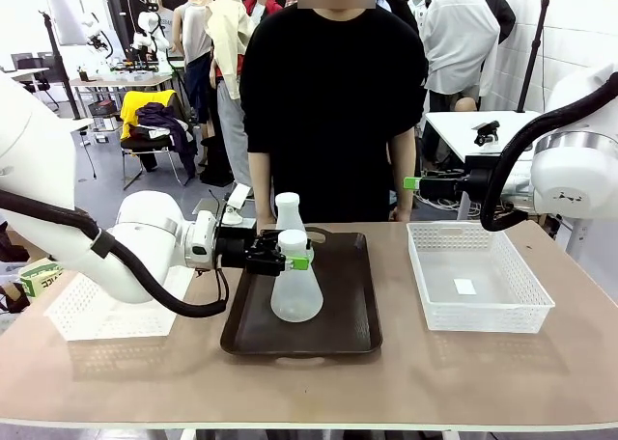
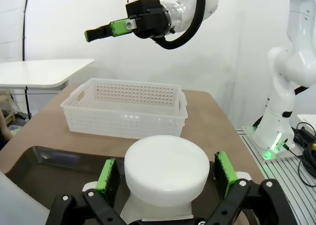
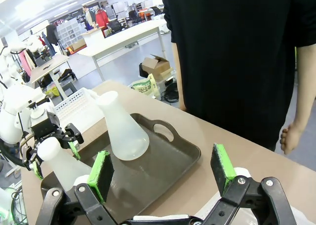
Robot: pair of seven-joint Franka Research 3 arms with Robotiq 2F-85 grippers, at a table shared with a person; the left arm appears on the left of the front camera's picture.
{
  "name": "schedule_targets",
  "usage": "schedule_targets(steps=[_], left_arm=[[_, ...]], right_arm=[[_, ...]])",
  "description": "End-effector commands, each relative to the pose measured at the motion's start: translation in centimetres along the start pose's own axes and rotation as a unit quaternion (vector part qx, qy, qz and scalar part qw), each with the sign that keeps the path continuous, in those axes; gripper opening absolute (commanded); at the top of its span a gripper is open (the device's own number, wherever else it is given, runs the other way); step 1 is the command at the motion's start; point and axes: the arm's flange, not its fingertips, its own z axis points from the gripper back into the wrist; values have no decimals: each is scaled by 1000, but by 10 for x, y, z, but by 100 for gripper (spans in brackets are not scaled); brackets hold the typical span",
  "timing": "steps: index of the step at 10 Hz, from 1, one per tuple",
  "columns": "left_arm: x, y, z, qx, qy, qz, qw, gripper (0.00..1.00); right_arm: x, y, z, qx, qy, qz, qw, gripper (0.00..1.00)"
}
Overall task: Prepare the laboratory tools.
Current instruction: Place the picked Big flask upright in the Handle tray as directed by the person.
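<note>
Right now: left gripper (image 1: 298, 250) level with the short neck of the nearer translucent frosted-white conical flask (image 1: 295, 284), green pads either side of the neck's white top, jaws spread and not pinching. In left wrist view same flask top (image 2: 166, 169) sits dead centre between the two green pads (image 2: 105, 175), a visible gap on each side, so no contact judged. Flask upright, long axis vertical, wide round base standing on the dark brown rectangular tray (image 1: 352, 315) near its middle; tray on the tan desk (image 1: 483, 372) in front of the person in the black shirt (image 1: 333, 93). Second frosted-white conical flask (image 1: 289, 211) also upright on the tray, just behind the first toward the person's side, apparently not touching it. Right gripper (image 3: 163, 173) spread wide and holding nothing, hovering high over the right side of the desk, above or near the white mesh basket (image 1: 478, 276), well apart from both flasks. From right wrist view, far flask (image 3: 121, 129) lies ahead and to the left of that gripper across the tray, near flask (image 3: 59, 161) farther off beside the left arm. Key relation: near flask directly between left gripper fingers, approach horizontal from the robot's left, neck axis crosswise to the fingers. Left arm far nearer to both flasks. Another white mesh basket (image 1: 87, 315) on the desk at the left, under the left arm. Judgement: near flask set down and released, or about to be gripped; cannot tell which.
</note>
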Motion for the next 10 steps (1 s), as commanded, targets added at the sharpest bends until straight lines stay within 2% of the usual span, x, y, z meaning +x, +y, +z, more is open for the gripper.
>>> schedule_targets(steps=[1, 4, 5, 10], left_arm=[[7, -3, 5, 10, 22, 7, 1000, 100], [8, -3, 15, 39, 24, 32, 998, 100], [3, 1, 8, 16, 12, 2, 1000, 100], [3, 1, 8, 16, 12, 2, 1000, 100]], right_arm=[[0, 1, 0, -5, 3, 0, 1000, 100], [0, 1, 0, -5, 3, 0, 1000, 100], [0, 1, 0, -5, 3, 0, 1000, 100], [0, 1, 0, -5, 3, 0, 1000, 100]])
